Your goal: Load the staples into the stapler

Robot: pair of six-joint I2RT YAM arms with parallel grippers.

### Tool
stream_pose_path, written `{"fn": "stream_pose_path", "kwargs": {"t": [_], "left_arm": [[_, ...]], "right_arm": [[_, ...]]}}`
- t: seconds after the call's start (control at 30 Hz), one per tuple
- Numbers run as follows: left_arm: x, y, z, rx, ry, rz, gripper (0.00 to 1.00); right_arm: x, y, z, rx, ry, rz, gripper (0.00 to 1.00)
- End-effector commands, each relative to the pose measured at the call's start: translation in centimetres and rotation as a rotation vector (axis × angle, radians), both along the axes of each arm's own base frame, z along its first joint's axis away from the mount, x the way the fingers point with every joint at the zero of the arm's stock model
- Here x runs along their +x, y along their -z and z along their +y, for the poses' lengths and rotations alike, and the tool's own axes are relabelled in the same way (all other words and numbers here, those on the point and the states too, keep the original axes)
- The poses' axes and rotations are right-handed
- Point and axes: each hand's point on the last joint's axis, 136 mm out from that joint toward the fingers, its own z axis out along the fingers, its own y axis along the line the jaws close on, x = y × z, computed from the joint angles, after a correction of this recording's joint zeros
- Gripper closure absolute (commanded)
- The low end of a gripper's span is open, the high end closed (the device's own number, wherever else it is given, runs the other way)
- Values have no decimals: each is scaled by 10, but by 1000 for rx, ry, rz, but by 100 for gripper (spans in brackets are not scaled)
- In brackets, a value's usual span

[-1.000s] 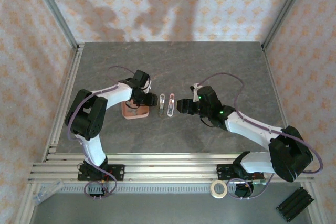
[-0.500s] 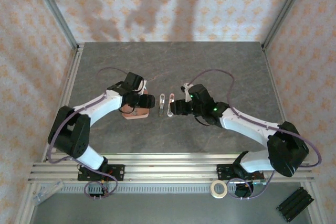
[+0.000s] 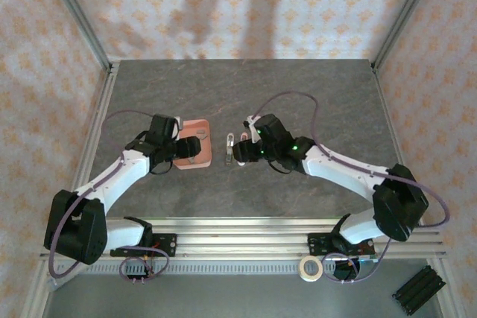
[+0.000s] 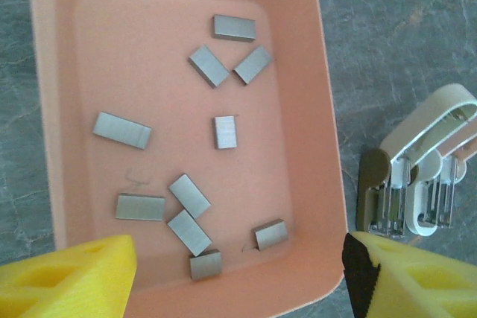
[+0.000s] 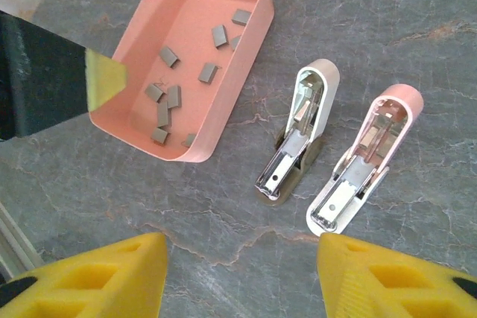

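One pink-and-white stapler [image 5: 365,160] lies hinged apart on the tabletop [image 5: 417,27], two places over from the tray [image 5: 186,20]. Its silvery channel faces up. Its long axis runs parallel to a beige stapler [image 5: 294,135] lying between it and the tray. About ten staples [image 5: 173,96] lie scattered inside the tray. The left pincer [image 4: 238,281] hangs over the tray's edge, fingers spread wide. The right pincer [image 5: 242,281], less widely spread, hangs near both staplers.

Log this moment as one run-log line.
left gripper: open at tray | right gripper: open near stapler | staples: loose in tray | stapler: opened on table beside beige stapler | grasped: nothing
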Motion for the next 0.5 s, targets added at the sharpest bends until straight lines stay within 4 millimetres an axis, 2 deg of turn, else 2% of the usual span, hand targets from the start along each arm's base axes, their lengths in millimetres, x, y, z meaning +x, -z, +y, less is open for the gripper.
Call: {"fn": "stream_pose_path", "kwargs": {"t": [0.0, 0.13, 0.33, 0.47], "left_arm": [[4, -1, 7, -17, -43, -31, 24], [0, -3, 14, -6, -63, -32, 20], [-1, 0, 37, -10, -157, -69, 14], [3, -3, 51, -31, -209, -93, 13]], "right_arm": [[1, -5, 12, -29, -41, 1, 47], [-1, -2, 24, -74, -70, 15, 49], [-4, 6, 42, -206, -118, -1, 52], [1, 14, 57, -263, -142, 42, 64]]}}
